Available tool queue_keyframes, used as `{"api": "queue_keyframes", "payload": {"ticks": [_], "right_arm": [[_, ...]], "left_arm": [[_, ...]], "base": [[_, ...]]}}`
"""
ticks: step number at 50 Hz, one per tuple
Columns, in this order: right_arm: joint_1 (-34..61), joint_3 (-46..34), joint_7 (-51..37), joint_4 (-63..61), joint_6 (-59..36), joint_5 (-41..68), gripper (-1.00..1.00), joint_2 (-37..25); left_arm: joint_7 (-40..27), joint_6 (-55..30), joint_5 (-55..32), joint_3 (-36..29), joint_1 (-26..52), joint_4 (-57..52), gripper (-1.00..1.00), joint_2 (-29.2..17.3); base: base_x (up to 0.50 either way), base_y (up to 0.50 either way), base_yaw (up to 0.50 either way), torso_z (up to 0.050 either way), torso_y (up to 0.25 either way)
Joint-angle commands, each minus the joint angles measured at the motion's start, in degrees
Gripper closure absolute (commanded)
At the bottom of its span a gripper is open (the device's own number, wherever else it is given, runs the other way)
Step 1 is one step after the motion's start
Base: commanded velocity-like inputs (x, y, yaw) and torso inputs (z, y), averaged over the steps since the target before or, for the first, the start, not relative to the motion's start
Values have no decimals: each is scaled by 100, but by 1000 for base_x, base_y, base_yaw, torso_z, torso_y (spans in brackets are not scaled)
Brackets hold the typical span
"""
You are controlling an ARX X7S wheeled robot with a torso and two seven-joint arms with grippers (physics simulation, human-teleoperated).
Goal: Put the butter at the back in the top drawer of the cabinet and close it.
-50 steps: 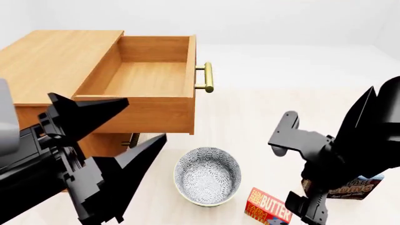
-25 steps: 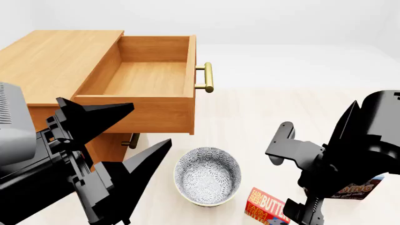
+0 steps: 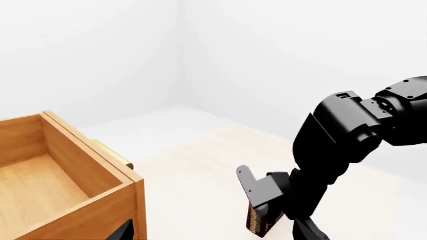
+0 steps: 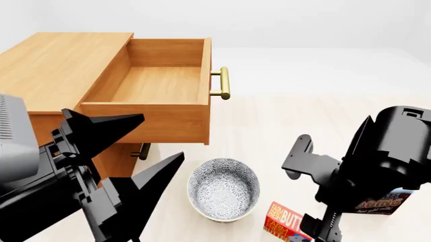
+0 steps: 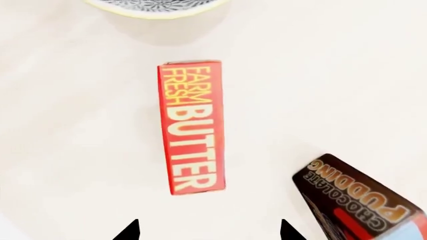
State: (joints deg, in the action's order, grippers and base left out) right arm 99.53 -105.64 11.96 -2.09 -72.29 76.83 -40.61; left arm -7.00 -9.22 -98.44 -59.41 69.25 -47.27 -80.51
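The butter (image 5: 193, 127), a red box with yellow lettering, lies flat on the pale floor just ahead of my right gripper (image 5: 208, 229). That gripper's two tips stand wide apart with nothing between them. In the head view the butter (image 4: 286, 223) lies right of the bowl, partly hidden by the open right gripper (image 4: 313, 194) above it. The top drawer (image 4: 205, 75) of the cabinet (image 4: 60, 65) is pulled out and empty, brass handle (image 4: 224, 83) toward the right. My left gripper (image 4: 163, 136) hangs open in front of the drawer's near side, holding nothing.
A patterned bowl (image 4: 223, 189) stands on the floor left of the butter. The chocolate pudding box (image 4: 384, 201) stands to the butter's right, close to the right arm (image 3: 340, 145). A lower drawer handle (image 4: 141, 150) shows under the open drawer.
My right gripper has sunk lower and a little left over the butter, hiding more of the box. The left gripper drifted slightly right. The drawer and boxes have not moved.
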Motion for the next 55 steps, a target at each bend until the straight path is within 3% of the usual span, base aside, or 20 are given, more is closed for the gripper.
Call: {"api": "queue_keyframes", "payload": {"ticks": [1, 55], "right_arm": [[-190, -71, -9, 180, 157, -156, -100, 126], [-868, -256, 273, 576, 811, -548, -100, 242]], "left_arm": [[34, 100, 72, -15, -93, -16, -100, -37], [122, 322, 292, -84, -419, 49, -100, -28]], "base": [[0, 0, 0, 0, 0], [0, 0, 0, 0, 0]]}}
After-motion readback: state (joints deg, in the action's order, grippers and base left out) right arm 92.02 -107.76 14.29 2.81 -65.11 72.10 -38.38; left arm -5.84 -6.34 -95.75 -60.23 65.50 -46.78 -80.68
